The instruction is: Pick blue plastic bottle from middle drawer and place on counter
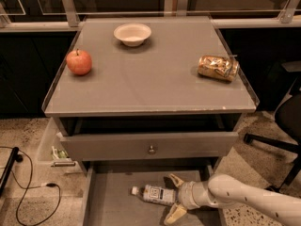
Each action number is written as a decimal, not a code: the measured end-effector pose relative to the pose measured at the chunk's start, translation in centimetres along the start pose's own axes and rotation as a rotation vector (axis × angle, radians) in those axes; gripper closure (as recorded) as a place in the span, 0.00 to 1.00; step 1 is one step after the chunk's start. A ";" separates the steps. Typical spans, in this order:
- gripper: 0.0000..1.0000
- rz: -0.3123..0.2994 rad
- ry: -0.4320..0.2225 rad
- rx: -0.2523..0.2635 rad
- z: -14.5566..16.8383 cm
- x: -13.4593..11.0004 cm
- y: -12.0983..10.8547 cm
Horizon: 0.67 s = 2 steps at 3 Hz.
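The blue plastic bottle (154, 194) lies on its side on the floor of the open middle drawer (110, 202), white cap to the left. My gripper (174, 197) comes in from the right on a white arm. It is open, with one finger behind the bottle's base and one in front. The fingers stand around the bottle's right end. The grey counter (150, 74) is above, with its thin raised rim.
On the counter are a red apple (79, 62) at the left, a white bowl (132, 34) at the back and a golden-brown can (217, 68) at the right. A drawer front with a round knob (151, 149) sits above the open drawer. Black cables (28, 192) lie on the floor at the left.
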State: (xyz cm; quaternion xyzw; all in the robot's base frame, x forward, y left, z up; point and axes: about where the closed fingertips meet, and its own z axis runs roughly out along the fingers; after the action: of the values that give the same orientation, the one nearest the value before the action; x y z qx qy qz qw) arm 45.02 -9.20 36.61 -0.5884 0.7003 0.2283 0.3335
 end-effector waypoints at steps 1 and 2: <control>0.18 0.000 0.000 0.000 0.0 0.0 0.0; 0.42 0.000 0.000 0.000 0.0 0.0 0.0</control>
State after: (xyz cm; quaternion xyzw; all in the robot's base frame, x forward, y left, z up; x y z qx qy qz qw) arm 45.02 -9.19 36.58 -0.5885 0.7003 0.2282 0.3333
